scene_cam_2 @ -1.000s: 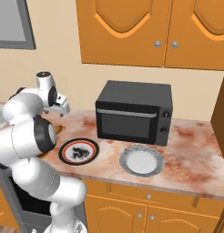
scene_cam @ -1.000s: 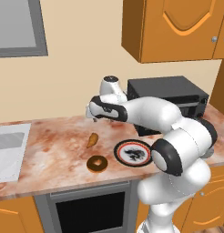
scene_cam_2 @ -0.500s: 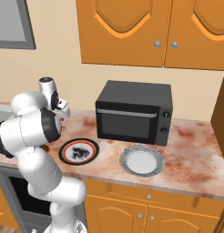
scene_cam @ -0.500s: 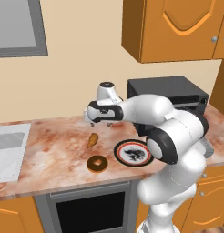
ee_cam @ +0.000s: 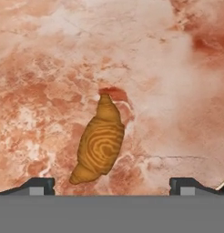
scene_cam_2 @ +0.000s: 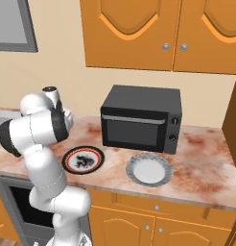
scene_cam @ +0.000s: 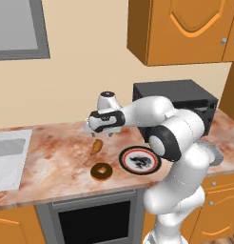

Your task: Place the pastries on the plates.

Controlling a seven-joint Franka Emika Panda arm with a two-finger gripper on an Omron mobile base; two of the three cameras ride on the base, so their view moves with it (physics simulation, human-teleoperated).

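Hovering over the croissant [ee_cam: 101, 142]
Gripper [scene_cam: 99, 135] jaws spread wide; centre them across its narrow width before lowering.

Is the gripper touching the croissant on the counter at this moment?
Apart. In the hand view the open gripper has its tips spread wide, and the croissant lies on the counter between them with bare marble on both sides.

Arm [scene_cam: 152, 112]: glossy white rounded segments, dark grey joint bands, bulbous elbow, small grey cap on wrist; fingertips [ee_cam: 38, 185] dark, blocky.
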